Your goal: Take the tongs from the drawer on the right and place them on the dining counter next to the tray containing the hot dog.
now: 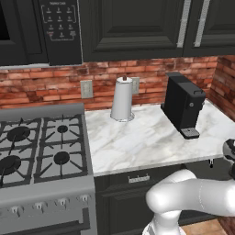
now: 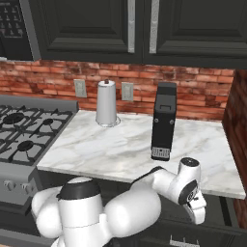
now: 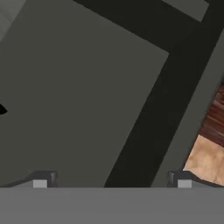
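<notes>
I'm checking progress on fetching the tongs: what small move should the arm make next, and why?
Probably sweep the open gripper over the open right drawer to reach the tongs: its fingertips stand apart, holding nothing, below the marble worktop.

1. A marble bench (image 1: 147, 137) is seen against a red brick wall (image 1: 105, 75), under dark upper cabinets (image 1: 133, 27).
2. A white paper towel roll (image 1: 122, 99) is stood upright near the wall.
3. A black coffee machine (image 1: 183, 105) is placed to its right, well apart.
4. A gas stove (image 1: 41, 147) is set at the left.
5. A drawer (image 1: 137, 178) with a short silver handle is seen shut below the bench edge.
</notes>
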